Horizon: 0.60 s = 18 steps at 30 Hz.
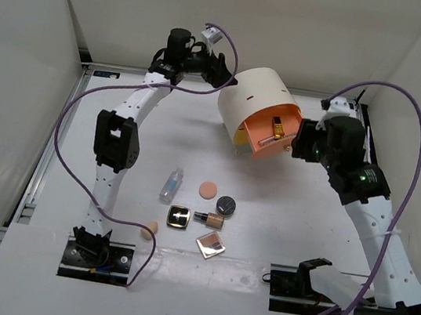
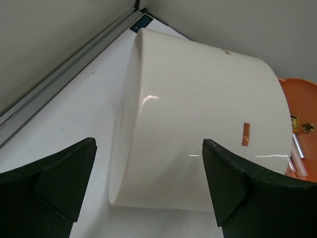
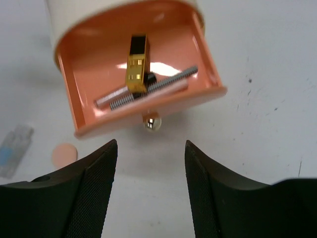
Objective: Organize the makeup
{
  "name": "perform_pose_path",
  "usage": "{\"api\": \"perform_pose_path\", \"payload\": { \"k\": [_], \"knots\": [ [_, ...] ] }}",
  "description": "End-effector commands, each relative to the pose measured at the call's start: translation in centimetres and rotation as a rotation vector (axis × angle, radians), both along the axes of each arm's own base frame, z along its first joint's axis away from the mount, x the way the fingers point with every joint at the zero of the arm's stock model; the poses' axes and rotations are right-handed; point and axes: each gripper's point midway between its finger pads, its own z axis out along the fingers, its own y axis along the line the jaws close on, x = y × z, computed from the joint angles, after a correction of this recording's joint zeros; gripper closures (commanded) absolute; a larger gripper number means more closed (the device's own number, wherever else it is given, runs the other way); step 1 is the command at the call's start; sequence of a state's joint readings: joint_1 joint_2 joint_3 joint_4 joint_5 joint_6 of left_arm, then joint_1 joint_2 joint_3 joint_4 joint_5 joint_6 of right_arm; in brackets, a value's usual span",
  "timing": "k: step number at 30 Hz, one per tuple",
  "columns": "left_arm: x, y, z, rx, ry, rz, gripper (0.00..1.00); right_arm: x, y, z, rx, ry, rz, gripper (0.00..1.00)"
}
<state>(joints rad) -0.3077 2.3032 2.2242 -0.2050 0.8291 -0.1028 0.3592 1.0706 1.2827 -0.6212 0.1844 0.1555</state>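
Nothing in any view could be read as text, brand or number. A small blue label (image 2: 143, 22) sat at the far left corner of the tabletop (image 1: 304, 219), its print too small to make out. The square black compact (image 1: 179, 216), near the front edge, carried a pale mark on its lid that was too blurred to read. The gold lipstick (image 3: 137, 64), lying in the orange drawer (image 3: 198, 94), showed ridged bands but no lettering that could be made out.

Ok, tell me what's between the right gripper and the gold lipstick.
Right wrist view: the orange drawer's front wall and its shiny knob stand between the right gripper and the lipstick.
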Motion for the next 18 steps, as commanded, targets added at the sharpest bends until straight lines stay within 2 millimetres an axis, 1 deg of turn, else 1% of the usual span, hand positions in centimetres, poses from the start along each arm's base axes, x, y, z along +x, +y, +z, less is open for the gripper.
{"api": "perform_pose_path", "payload": {
  "k": [1, 2, 3, 5, 6, 7, 8, 9, 10, 12, 13, 14, 15, 16, 17, 18],
  "knots": [
    [-2.1, -1.6, 5.3, -0.122, -0.111, -0.173, 0.02, -3.1, 0.3, -5.6, -0.055, 0.186, 0.101, 0.40],
    [-2.5, -1.9, 6.0, -0.163, -0.113, -0.214, 0.02, -3.5, 0.0, -7.2, -0.068, 0.222, 0.096, 0.40],
    [-2.5, -2.2, 5.0, -0.176, -0.084, -0.237, 0.02, -3.4, 0.0, -7.8, -0.073, 0.233, 0.093, 0.40],
    [-2.6, -2.5, 4.6, -0.199, -0.041, -0.267, 0.02, -2.5, 0.0, -9.0, -0.085, 0.252, 0.076, 0.40],
    [-2.4, -2.7, 3.8, -0.203, -0.023, -0.272, 0.02, -1.7, 0.2, -9.1, -0.084, 0.232, 0.079, 0.40],
    [-2.4, -2.8, 3.6, -0.204, -0.013, -0.278, 0.02, -0.9, 0.6, -9.7, -0.100, 0.234, 0.099, 0.39],
    [-2.4, -2.7, 3.6, -0.202, -0.017, -0.281, 0.02, -0.5, 0.9, -9.9, -0.094, 0.230, 0.113, 0.39],
    [-2.5, -2.8, 3.3, -0.200, -0.009, -0.282, 0.02, 0.4, 1.0, -10.1, -0.102, 0.215, 0.110, 0.39],
    [-2.6, -3.0, 3.0, -0.197, -0.009, -0.288, 0.02, 2.0, 1.0, -10.1, -0.100, 0.190, 0.102, 0.39],
    [-2.7, -3.0, 3.0, -0.188, -0.021, -0.290, 0.02, 3.6, 1.6, -9.3, -0.094, 0.146, 0.125, 0.39],
    [-2.9, -3.2, 3.1, -0.185, -0.027, -0.295, 0.02, 5.0, 1.8, -8.7, -0.084, 0.104, 0.123, 0.39],
    [-2.9, -3.1, 3.2, -0.182, -0.039, -0.294, 0.02, 6.1, 1.7, -8.6, -0.088, 0.091, 0.126, 0.39],
    [-2.7, -3.1, 3.3, -0.181, -0.046, -0.286, 0.02, 6.8, 2.0, -8.4, -0.073, 0.077, 0.141, 0.39],
    [-2.7, -3.1, 2.9, -0.178, -0.036, -0.288, 0.02, 7.3, 2.5, -8.2, -0.078, 0.064, 0.191, 0.40],
    [-2.6, -3.2, 2.7, -0.176, -0.033, -0.286, 0.02, 8.5, 2.6, -7.9, -0.072, 0.056, 0.202, 0.40],
    [-2.7, -3.4, 2.7, -0.177, -0.037, -0.291, 0.02, 8.9, 2.7, -7.7, -0.072, 0.049, 0.221, 0.40]
  ]
}}
